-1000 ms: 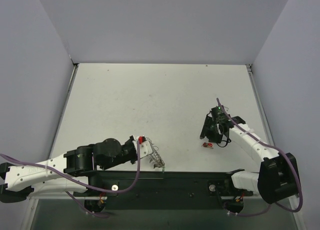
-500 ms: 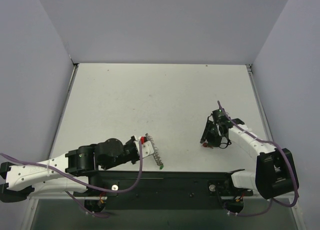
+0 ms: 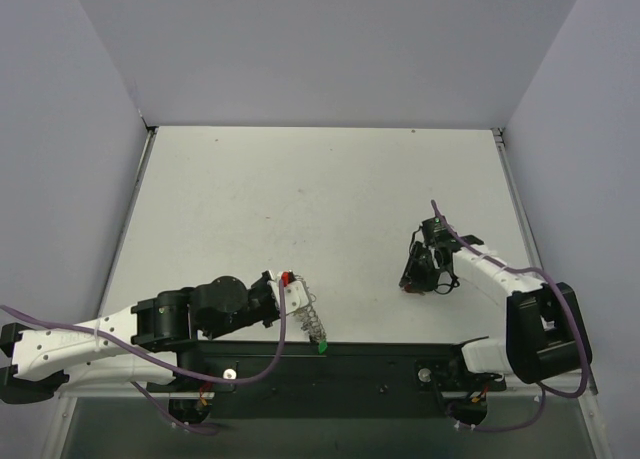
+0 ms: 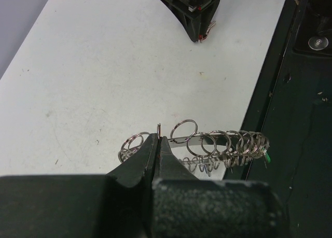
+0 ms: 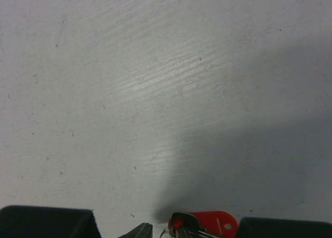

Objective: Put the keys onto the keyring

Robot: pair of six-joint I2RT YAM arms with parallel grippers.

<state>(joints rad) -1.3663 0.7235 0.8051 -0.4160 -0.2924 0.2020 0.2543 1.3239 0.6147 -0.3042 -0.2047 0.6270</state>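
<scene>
My left gripper is shut on one small loop of the keyring, its tips pinching the loop edge-on. The silvery keyring hangs just above the table's near edge with many small loops on its rim. A green key dangles from its far end, where its green tag shows. My right gripper points down at the table over a red key. In the right wrist view the red key lies between the parted jaws, with a gap to the one fingertip that shows.
The black base rail runs along the near edge, right below the keyring. Grey walls enclose the white table on three sides. The left wrist view shows my right gripper across the table.
The right jaws have drawn closer together around the red key. The keyring in my left gripper has swung so that the green key hangs lower, over the black rail.
</scene>
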